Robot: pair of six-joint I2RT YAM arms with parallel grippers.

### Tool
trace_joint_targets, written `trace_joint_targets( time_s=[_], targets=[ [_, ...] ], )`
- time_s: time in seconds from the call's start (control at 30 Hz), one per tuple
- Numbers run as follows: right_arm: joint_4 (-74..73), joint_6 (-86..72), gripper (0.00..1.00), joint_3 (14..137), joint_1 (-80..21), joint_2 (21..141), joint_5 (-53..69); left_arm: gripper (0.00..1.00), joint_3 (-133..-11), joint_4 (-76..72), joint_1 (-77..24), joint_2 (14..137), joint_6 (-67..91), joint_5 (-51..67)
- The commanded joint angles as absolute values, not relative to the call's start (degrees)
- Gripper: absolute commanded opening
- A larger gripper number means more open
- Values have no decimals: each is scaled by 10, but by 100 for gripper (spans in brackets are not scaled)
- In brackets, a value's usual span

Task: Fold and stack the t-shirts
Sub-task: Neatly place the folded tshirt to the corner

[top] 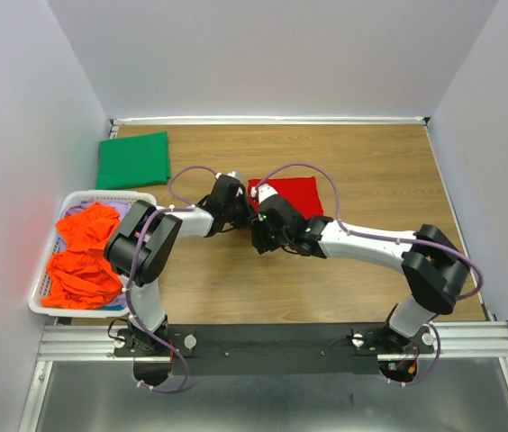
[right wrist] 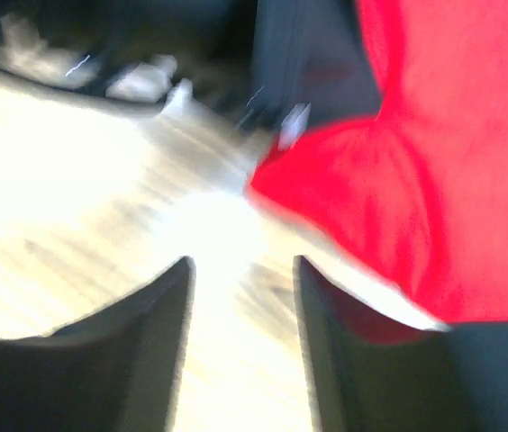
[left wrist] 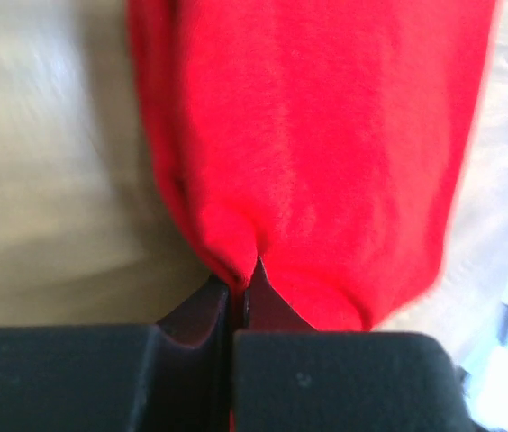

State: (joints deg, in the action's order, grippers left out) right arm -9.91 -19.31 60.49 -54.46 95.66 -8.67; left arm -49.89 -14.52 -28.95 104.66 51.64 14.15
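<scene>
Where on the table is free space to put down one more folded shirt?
Bare: the far right of the table, between the red t-shirt and the right wall; also the middle strip along the near edge. Crowded: the left, with green t-shirt and basket, and around the red t-shirt.

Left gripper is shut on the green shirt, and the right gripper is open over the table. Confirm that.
Wrong shirt: the left gripper is shut on the red shirt, as the left wrist view shows. The green shirt lies apart, at the far left. The right gripper is open over the table, as stated.
</scene>
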Motion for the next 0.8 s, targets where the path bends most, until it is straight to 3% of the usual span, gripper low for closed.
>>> trace_joint_targets(
  time_s=[0.0, 0.17, 0.2, 0.23, 0.43, 0.77],
  targets=[
    [-100, -192, 64, 561, -545, 869, -65, 0, -573, -39, -287, 1073, 412, 32],
    [-158, -194, 88, 512, -545, 758, -77, 0, -699, 71, -281, 1105, 333, -95],
    [-177, -196, 98, 496, -545, 718, -78, 0, -718, 100, -276, 1112, 308, -132],
    [-185, -197, 100, 489, -545, 700, -81, 0, -737, 113, -272, 1119, 297, -146],
    [-246, -215, 100, 476, -543, 610, -93, 0, -864, 203, -227, 1167, 242, -232],
    [-297, -217, 100, 551, -542, 651, -151, 0, -1033, 285, -129, 1223, 112, -368]
  ],
)
